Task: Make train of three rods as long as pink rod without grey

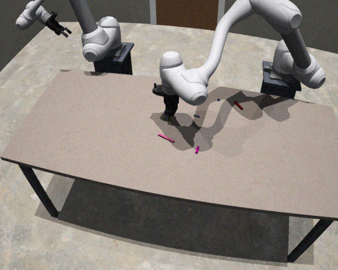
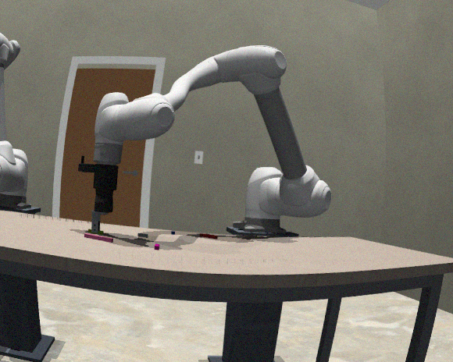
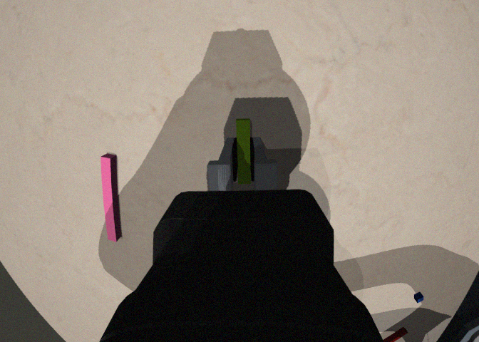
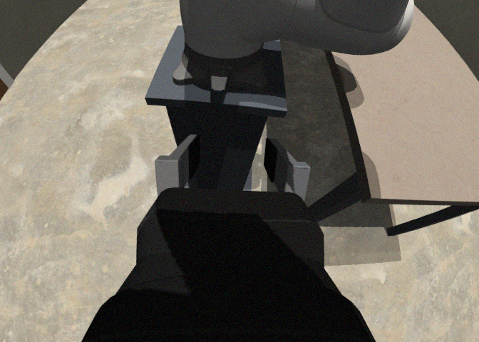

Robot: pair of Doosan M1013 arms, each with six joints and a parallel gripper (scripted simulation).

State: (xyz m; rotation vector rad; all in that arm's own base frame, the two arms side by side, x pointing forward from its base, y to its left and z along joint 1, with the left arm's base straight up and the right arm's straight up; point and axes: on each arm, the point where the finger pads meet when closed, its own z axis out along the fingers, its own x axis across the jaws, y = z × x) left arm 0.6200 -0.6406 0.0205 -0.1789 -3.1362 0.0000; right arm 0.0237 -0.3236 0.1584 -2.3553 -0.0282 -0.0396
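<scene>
My left gripper (image 1: 166, 118) (image 2: 96, 232) (image 3: 244, 151) is shut on the lime rod (image 3: 243, 131) (image 2: 101, 233), which lies flat at table height; the pads meet its long sides. The pink rod (image 1: 166, 138) (image 2: 98, 237) (image 3: 109, 199) lies in front of it. A magenta strip (image 1: 197, 149) (image 2: 157, 246) lies to the front right in the top view; it looks like two rods end to end, but the join is unclear. The blue rod (image 1: 218, 99) (image 2: 172, 232) (image 3: 418, 297) and red rod (image 1: 238, 105) (image 2: 208, 236) (image 3: 395, 335) lie farther back right. My right gripper (image 1: 69, 34) (image 4: 232, 149) is open and empty.
The grey rod (image 1: 196, 116) (image 2: 143, 235) lies between the left gripper and the blue rod. The left arm reaches over the table (image 1: 105, 151) (image 2: 297, 257) from the back right and shades its middle. The right gripper hangs beyond the table's back left edge.
</scene>
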